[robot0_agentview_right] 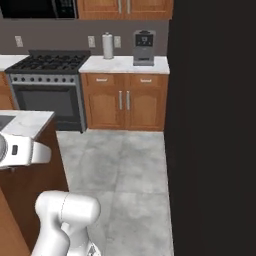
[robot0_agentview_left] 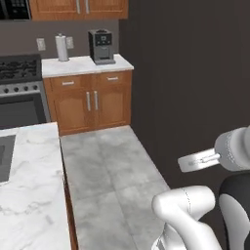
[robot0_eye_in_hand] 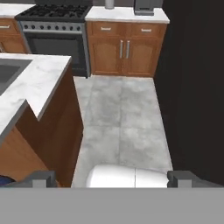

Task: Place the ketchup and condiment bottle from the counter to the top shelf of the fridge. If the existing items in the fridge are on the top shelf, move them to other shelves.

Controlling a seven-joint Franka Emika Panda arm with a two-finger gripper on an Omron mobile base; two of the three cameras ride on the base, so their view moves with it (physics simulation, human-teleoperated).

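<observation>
In the left base view we see the marbled table (robot0_agentview_left: pixel 29 185) filling the lower left of the frame, a stove (robot0_agentview_left: pixel 19 88) at the left edge, and a coffee machine (robot0_agentview_left: pixel 101 46) and paper towel roll (robot0_agentview_left: pixel 62 47) on the far worktop in the upper middle; the dark wall of the room (robot0_agentview_left: pixel 195 73) takes the right side. In the right base view the dark wall again fills the right side, the stove (robot0_agentview_right: pixel 47 85) sits upper left, and grey floor (robot0_agentview_right: pixel 125 175) lies open between. In the hand view the gripper (robot0_eye_in_hand: pixel 112 178) stands wide and holds nothing, its tips at the bottom corners. We cannot find the ketchup or the condiment bottle in these frames, so we judge the task barely begun: bottles, fridge door and shelf work all remain. Nothing blocks the floor ahead.
</observation>
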